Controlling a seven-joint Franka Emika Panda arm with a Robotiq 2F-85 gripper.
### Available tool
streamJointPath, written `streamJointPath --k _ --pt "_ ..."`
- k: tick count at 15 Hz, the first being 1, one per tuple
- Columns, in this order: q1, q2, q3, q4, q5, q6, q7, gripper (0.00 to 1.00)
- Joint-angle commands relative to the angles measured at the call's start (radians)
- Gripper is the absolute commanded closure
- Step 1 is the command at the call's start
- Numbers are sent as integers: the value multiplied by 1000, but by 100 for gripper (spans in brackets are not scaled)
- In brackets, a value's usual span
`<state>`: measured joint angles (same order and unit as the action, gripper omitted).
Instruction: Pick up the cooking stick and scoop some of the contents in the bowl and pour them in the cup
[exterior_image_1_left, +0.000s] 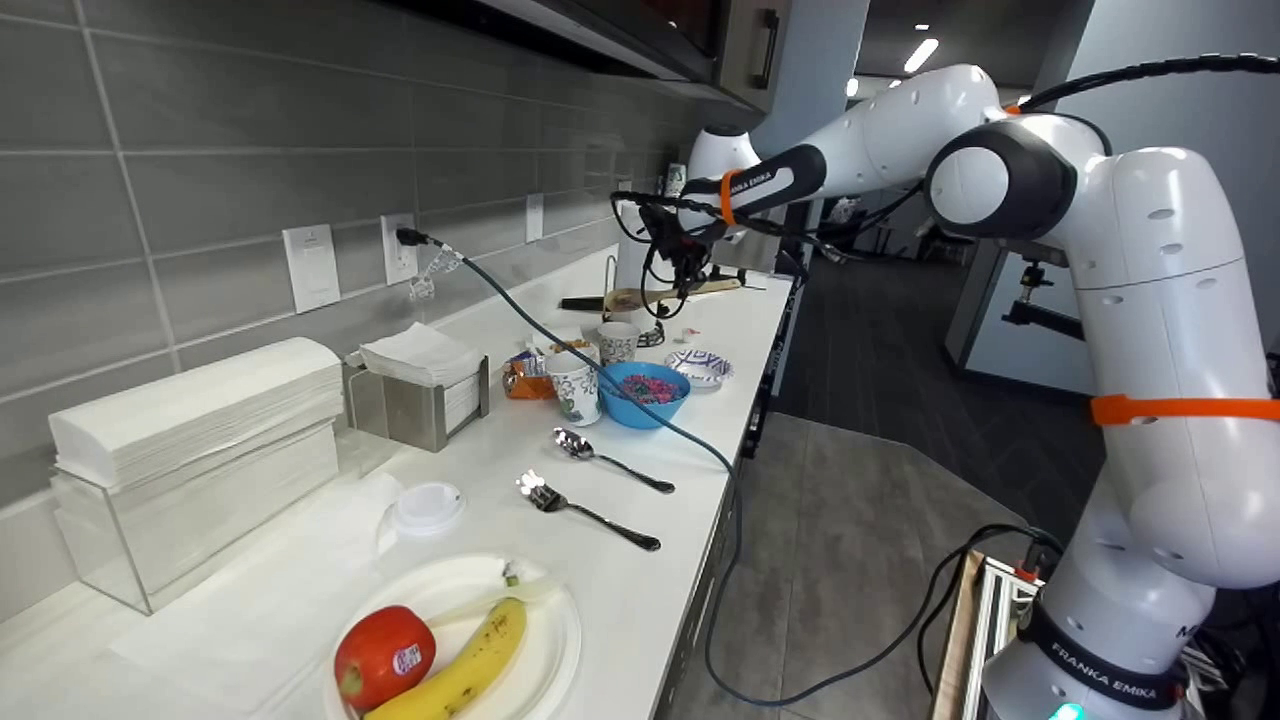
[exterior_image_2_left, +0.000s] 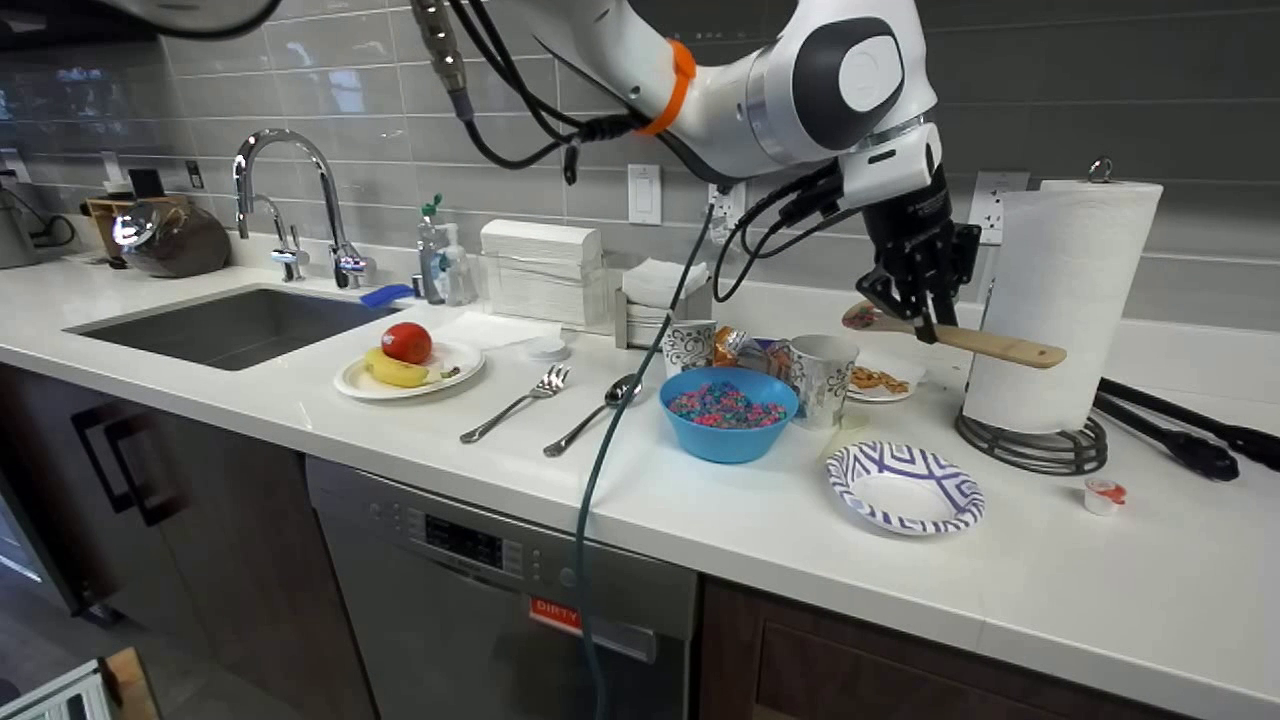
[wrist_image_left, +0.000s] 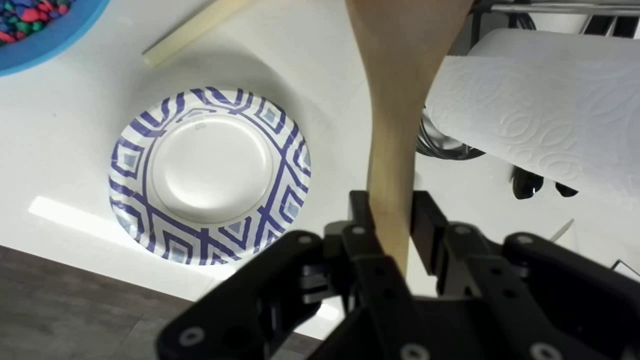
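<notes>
My gripper (wrist_image_left: 392, 212) is shut on the handle of the wooden cooking stick (wrist_image_left: 395, 115), well above the counter. In an exterior view the cooking stick (exterior_image_2_left: 1000, 345) lies nearly level beside the paper towel roll, with a few coloured bits on its broad end. The blue bowl (exterior_image_2_left: 725, 442) holds pink, blue and green pebble-like contents (exterior_image_2_left: 727, 405); it stands apart from the stick. Two patterned paper cups stand by the bowl: a near cup (exterior_image_2_left: 822, 385), below and left of the broad end, and another cup (exterior_image_2_left: 690, 345) behind the bowl. The insides of the cups cannot be seen.
A paper towel roll (exterior_image_2_left: 1060, 300) rises close to the stick's handle. Below the arm sits a purple-patterned paper plate (wrist_image_left: 210, 240). A teal cable (exterior_image_2_left: 610, 430) crosses the counter near the bowl. Spoon (exterior_image_2_left: 590, 415), fork (exterior_image_2_left: 515, 405) and black tongs (exterior_image_2_left: 1180, 445) lie around.
</notes>
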<state>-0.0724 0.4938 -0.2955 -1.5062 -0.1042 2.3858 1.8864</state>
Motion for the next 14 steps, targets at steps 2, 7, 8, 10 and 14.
streamJointPath --k 2,7,8,10,14 --pt "11 -17 -20 -6 -52 9 39 94" --pt "18 -54 -18 -36 -78 34 35 94" --pt "22 -61 -18 -43 -85 41 36 94" --pt "28 -77 -16 -55 -96 52 35 94" --pt "43 -113 -16 -104 -134 83 28 94"
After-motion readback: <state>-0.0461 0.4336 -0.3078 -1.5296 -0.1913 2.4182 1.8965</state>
